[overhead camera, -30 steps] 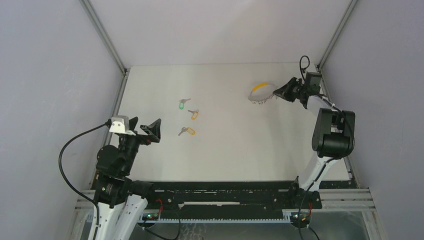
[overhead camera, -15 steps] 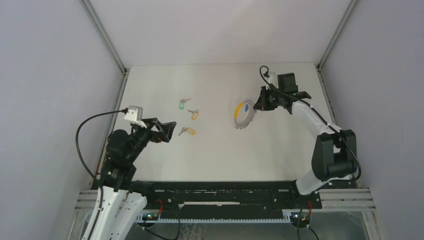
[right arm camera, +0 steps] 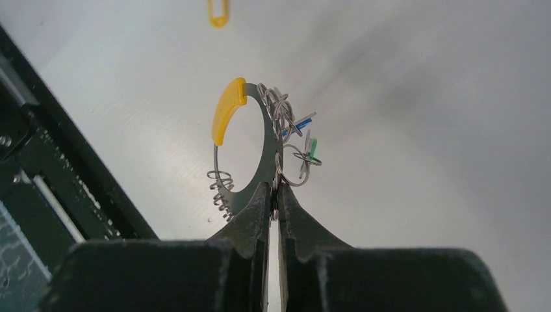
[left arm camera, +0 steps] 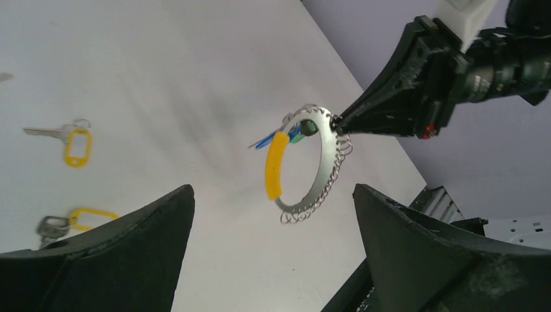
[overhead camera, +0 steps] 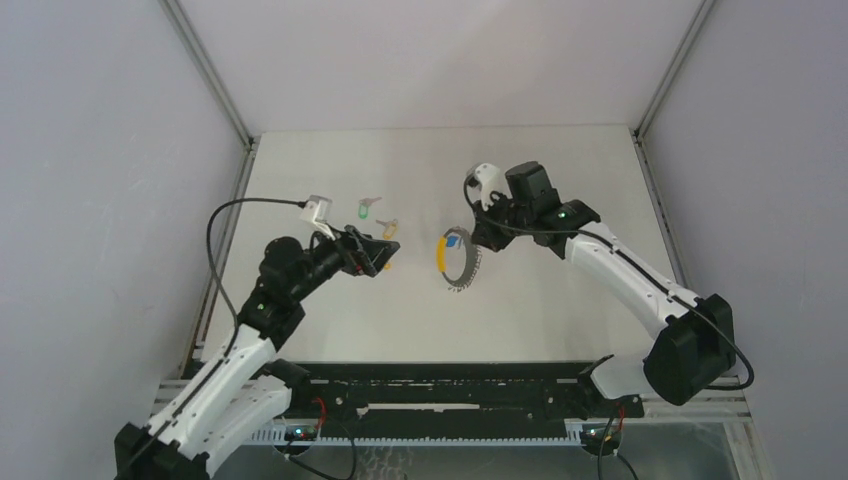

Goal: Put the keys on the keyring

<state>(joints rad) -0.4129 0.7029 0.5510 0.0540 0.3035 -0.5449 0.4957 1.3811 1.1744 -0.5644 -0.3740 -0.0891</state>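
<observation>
My right gripper (overhead camera: pixel 481 238) is shut on the keyring (overhead camera: pixel 457 260), a silvery ring with a yellow-orange tag, a blue tag and small wire loops. It holds the ring upright above the table's middle. The ring also shows in the right wrist view (right arm camera: pixel 269 156) and the left wrist view (left arm camera: pixel 323 170). My left gripper (overhead camera: pixel 378 254) is open and empty, just left of the ring. It hovers over the keys. The green-tagged key (overhead camera: pixel 367 209) and one orange-tagged key (overhead camera: pixel 388 228) lie beyond it. Two orange-tagged keys (left arm camera: pixel 73 140) (left arm camera: pixel 81 219) show in the left wrist view.
Grey enclosure walls stand on the left, right and back. A black rail (overhead camera: pixel 450 385) runs along the near edge of the white table (overhead camera: pixel 560 320).
My right arm has carried the keyring from the far right toward the table's middle. My left arm has reached forward and right, over the keys, toward the ring.
</observation>
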